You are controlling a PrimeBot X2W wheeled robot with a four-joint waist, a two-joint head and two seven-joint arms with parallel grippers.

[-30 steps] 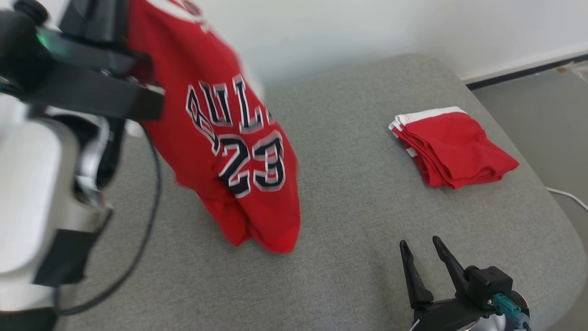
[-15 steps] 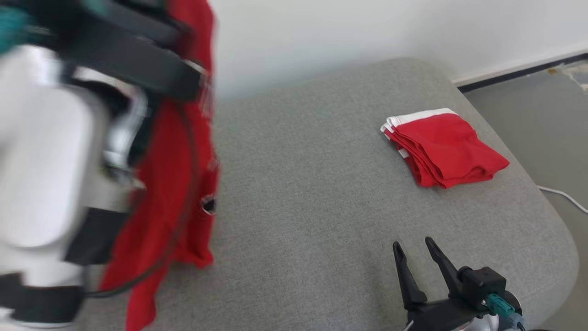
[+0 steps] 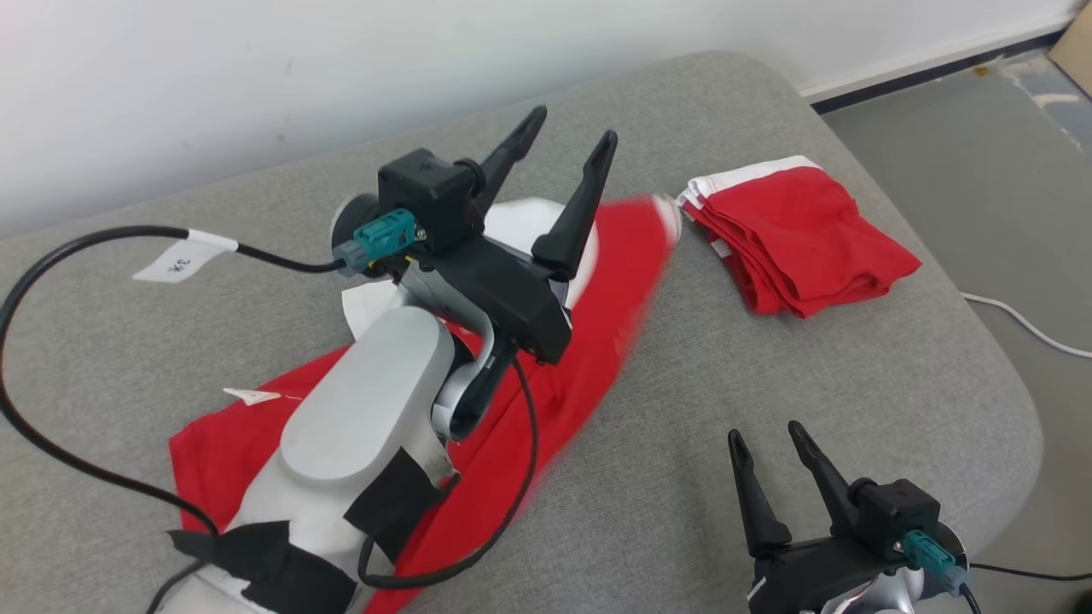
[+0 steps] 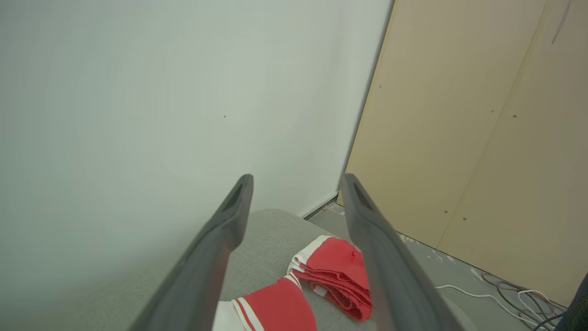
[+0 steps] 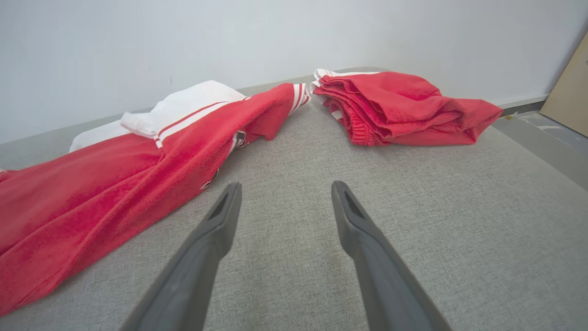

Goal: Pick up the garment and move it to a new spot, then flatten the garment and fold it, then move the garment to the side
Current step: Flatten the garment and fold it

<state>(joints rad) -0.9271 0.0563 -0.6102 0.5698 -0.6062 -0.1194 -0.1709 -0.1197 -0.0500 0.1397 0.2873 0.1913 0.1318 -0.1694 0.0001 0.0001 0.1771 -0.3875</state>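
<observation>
The garment (image 3: 597,324) is a red jersey with white trim. It lies stretched out on the grey cushion (image 3: 768,384), from the near left toward the middle. My left gripper (image 3: 573,138) hovers above its far end, open and empty, fingers pointing up and away. In the left wrist view the left gripper (image 4: 296,177) frames the wall, with the garment (image 4: 280,308) below. My right gripper (image 3: 761,433) stands open near the front right edge with nothing in it. The right wrist view has the garment (image 5: 115,184) to the left of the right gripper (image 5: 285,186).
A folded red and white piece (image 3: 793,239) rests at the cushion's far right, close to the garment's tip. A white wall (image 3: 256,68) runs behind. Floor (image 3: 1007,153) with a white cable (image 3: 1015,320) lies to the right. A tan panel (image 4: 482,138) stands beyond.
The left gripper held the garment hanging in the air; now its jaws stand open and the garment lies spread on the cushion. The head camera has shifted. The right gripper stayed put.
</observation>
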